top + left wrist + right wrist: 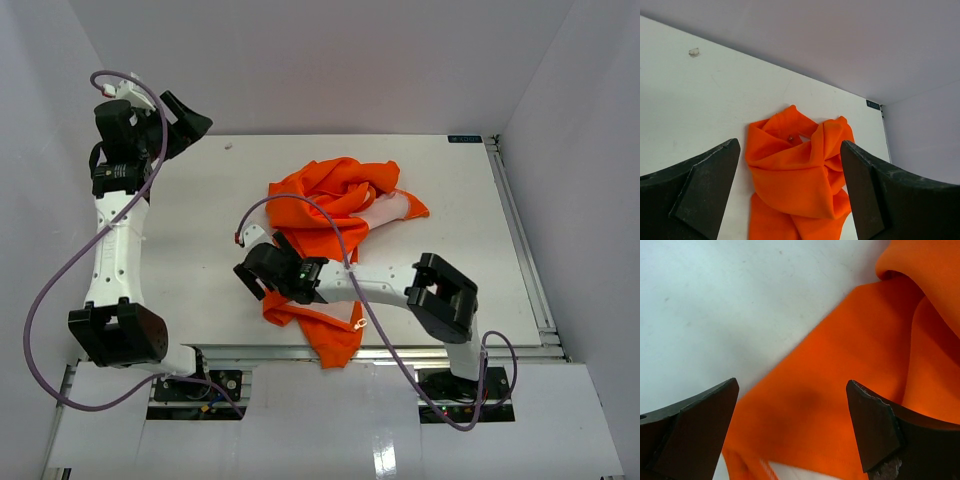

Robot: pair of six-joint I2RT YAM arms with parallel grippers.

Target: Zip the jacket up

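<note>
White flat worktop point(200, 230). Crumpled bright orange fabric jacket point(330, 205) lies on it, middle to right of centre, and one end reaches over the near edge. Small pale scrap point(228, 146) lies near the far left corner. Small dark label point(465, 139) sits at the far right corner.

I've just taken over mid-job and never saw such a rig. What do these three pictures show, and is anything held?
Two robot arms stand at the near edge of a white table. The overhead picture looks down from behind them. The other two come from a camera on each wrist; the dark shapes at the bottom are that gripper's own fingers. A crumpled orange jacket lies on the table. The left gripper is open, off at the far left, away from the jacket. The right gripper is open, just over the jacket's near part. Nothing is held.
</note>
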